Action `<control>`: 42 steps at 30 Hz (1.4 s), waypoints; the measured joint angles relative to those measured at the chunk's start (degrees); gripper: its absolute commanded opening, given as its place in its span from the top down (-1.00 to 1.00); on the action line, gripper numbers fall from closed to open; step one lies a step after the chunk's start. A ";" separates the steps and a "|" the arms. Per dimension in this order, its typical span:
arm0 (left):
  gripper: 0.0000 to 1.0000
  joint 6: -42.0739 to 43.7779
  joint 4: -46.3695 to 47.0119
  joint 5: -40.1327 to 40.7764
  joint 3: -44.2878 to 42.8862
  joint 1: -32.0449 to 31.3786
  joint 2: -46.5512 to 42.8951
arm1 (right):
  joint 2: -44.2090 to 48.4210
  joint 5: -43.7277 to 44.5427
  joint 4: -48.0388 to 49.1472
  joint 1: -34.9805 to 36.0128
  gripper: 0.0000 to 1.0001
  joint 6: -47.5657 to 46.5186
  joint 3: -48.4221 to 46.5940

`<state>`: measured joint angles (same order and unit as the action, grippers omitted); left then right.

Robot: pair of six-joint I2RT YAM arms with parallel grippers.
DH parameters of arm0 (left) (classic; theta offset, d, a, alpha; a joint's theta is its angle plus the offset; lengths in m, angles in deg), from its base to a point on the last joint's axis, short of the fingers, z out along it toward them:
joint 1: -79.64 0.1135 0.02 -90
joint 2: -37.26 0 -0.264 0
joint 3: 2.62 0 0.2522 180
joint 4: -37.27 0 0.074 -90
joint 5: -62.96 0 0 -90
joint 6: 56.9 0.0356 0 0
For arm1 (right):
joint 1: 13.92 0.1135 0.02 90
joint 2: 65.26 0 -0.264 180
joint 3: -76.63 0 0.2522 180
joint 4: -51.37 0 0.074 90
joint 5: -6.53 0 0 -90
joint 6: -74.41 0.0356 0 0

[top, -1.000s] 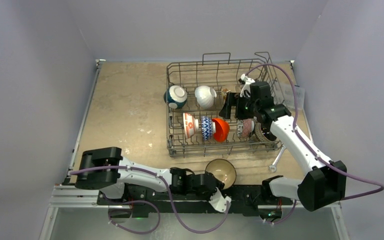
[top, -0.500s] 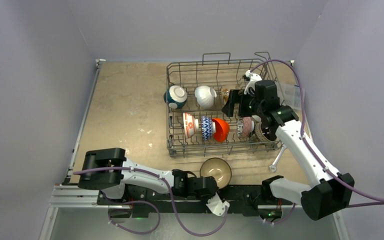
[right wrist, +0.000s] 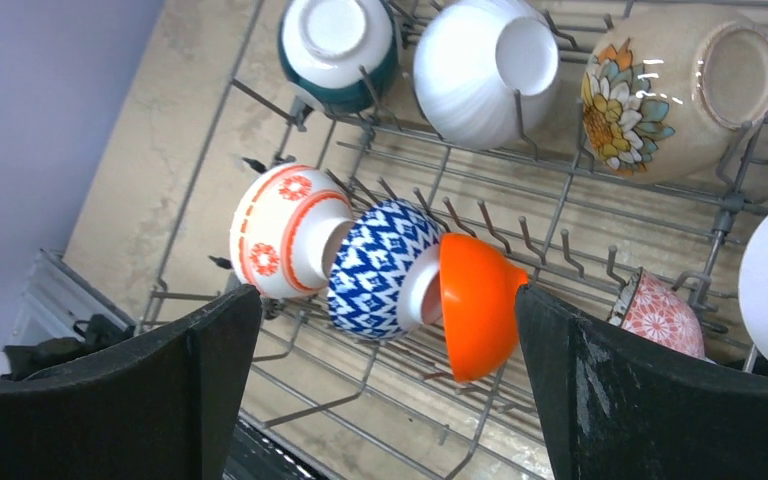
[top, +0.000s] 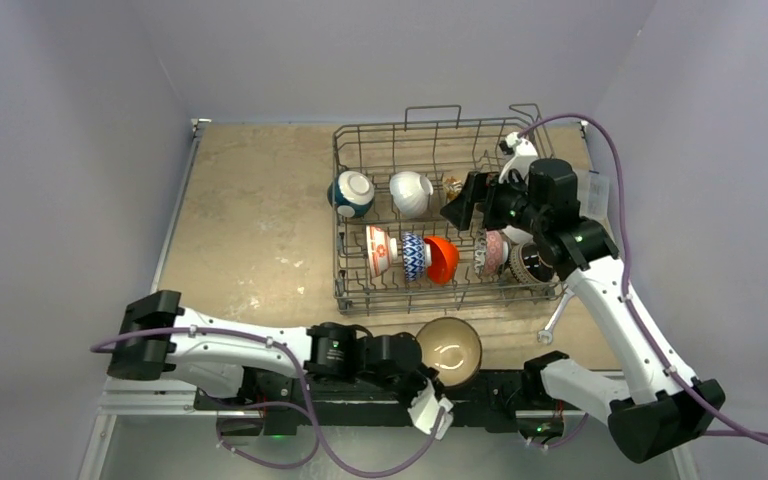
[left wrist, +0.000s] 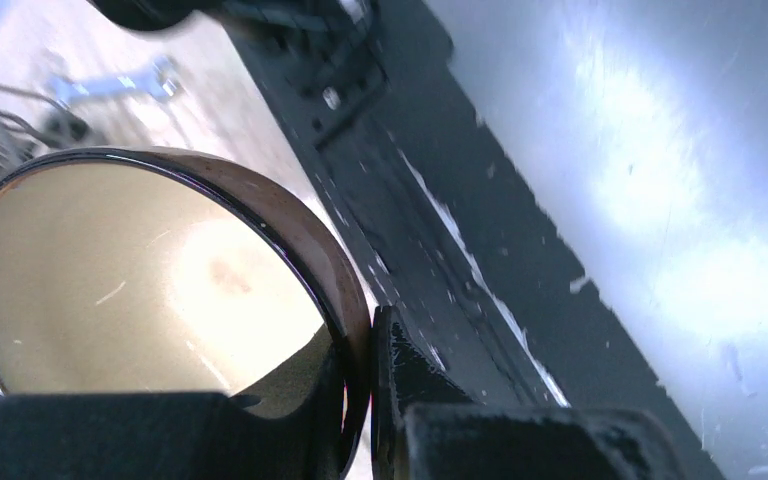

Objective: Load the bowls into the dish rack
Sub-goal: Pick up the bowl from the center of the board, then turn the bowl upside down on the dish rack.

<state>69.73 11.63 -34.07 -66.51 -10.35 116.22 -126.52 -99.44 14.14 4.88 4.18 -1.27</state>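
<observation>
With the left jaws pinched on only the rim of the brown bowl (top: 448, 351), which juts sideways from them, and the right jaws apart, empty, over the dish rack (top: 380, 145), the bowl may pivot or slip once lifted.

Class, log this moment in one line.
left gripper: shut on brown bowl rim | right gripper: open, empty, over dish rack | brown bowl: not yet racked

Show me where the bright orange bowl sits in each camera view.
Top external: orange bowl, middle of the dish rack's near row.
Left wrist: not in it.
Right wrist: orange bowl, lower centre.
Shared landmark: the blue-patterned bowl right beside it, on its left in both.
</observation>
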 measured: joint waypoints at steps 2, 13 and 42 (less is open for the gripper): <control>1.00 -0.74 0.98 -2.25 -1.11 0.68 -1.70 | 1.07 -0.37 0.52 0.00 -0.97 0.85 -0.37; 1.00 -11.82 14.53 -14.78 0.66 22.27 -8.15 | 4.50 -3.41 3.89 0.00 -0.98 7.30 -2.69; 1.00 -62.77 59.04 -24.06 -11.87 46.69 19.47 | 5.64 3.28 4.09 -3.28 -0.98 12.17 -2.82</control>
<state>6.95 70.66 -58.13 -78.37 36.33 135.69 -120.88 -96.16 18.23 1.61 16.35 -4.09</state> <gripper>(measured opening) 0.084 0.987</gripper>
